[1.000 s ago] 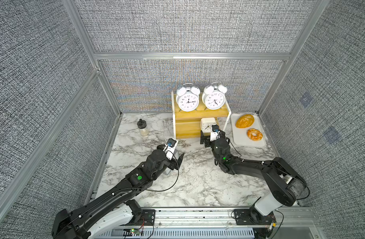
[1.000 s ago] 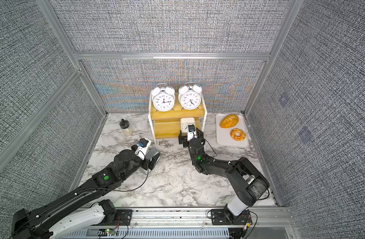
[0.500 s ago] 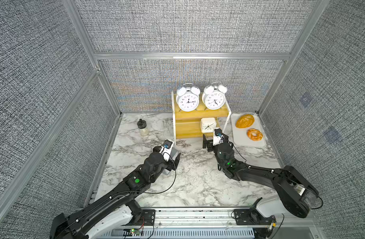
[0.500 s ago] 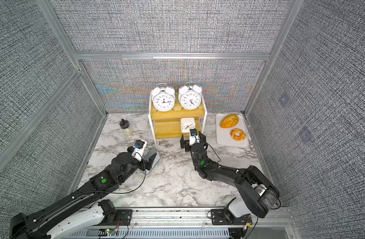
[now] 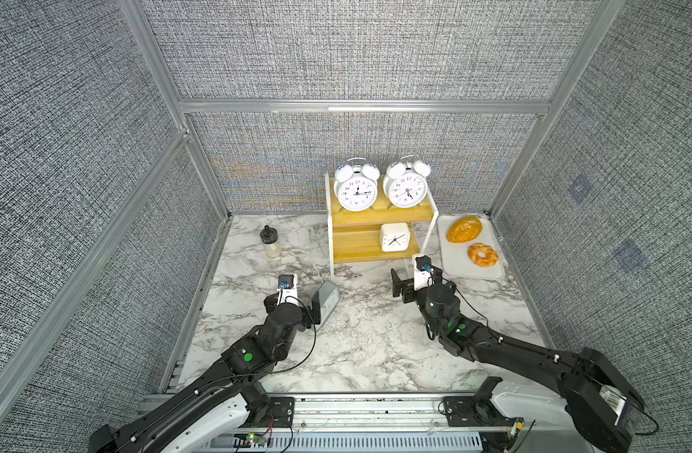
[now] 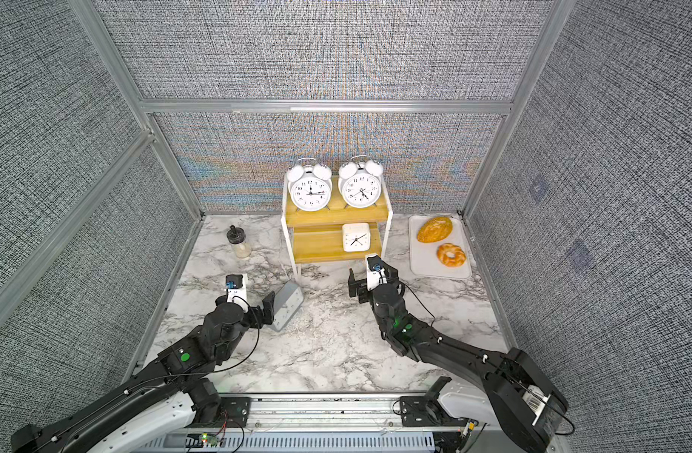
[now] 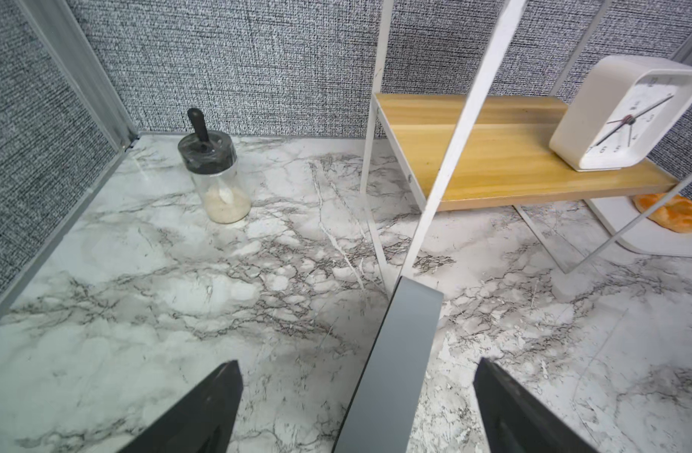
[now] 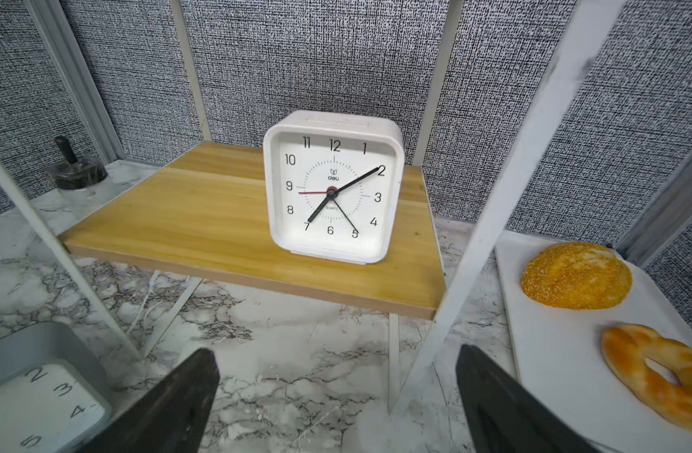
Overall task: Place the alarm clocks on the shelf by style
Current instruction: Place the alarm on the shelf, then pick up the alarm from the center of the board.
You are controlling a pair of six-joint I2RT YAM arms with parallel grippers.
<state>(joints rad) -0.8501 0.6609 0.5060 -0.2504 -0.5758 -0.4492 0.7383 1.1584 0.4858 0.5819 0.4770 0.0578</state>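
In front of the shelf (image 5: 356,247), by its front leg on the jar (image 5: 271,247) side, the grey clock (image 5: 328,300) sits on the table (image 5: 356,353), standing upright. It is the only one of the four not yet shelved. The round bell clocks (image 5: 356,192) (image 5: 406,190) stand side by side on the shelf's upper board. The small white clock (image 5: 394,237) stands on the lower board toward the tray (image 5: 454,270) end, leaving the rest of that board bare.

The left claw (image 7: 356,361) is spread wide, with the grey clock's thin edge running between its fingers (image 7: 203,408). Bare table shows on both sides of that edge, so it grips nothing. The right claw (image 8: 336,349) hovers before the shelf's lower board, wide open and empty.

The grey clock looks like a hard plastic shell: probably light and stiff, with smooth sides that could slide in a grip. Being long, it is best pinched across its thin depth near the middle, so it will not swing.

The left wrist view shows only the clock's grey edge. The right wrist view catches its dial, with the numerals leaning. Only the top views show the bell clocks. There a dark finger sits close against the grey clock's back, and I cannot tell whether they touch.
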